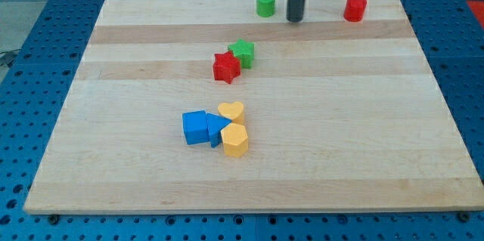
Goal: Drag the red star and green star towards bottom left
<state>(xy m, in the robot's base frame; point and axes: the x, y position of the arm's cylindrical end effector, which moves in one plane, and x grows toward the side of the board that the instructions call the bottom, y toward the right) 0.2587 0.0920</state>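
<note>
- No brand, label or writing can be read on any block or on the worktop [363,158].
- Nearest, towards the view's bottom, a tight cluster sits left of centre: a blue cube [195,128], a blue wedge [218,129] touching it, a yellow hexagon [235,140] and a yellow heart [231,110] against the wedge's right side.
- Bare wood lies between this cluster and the worktop's bottom-left corner, and all along the view's right side.
- Farther up, near the middle, the red star [225,68] and green star [243,52] touch, the green one up and to the right of the red.
- Open board lies to the left of the stars.
- Farthest, by the top edge: a green cylinder [265,4], then my tip [294,20], then a red cylinder [355,8].
- My tip stands between the two cylinders, nearer the green, touching neither, well apart from the stars.
- There is no pincer: the arm ends in a rod, so nothing is clamped.
</note>
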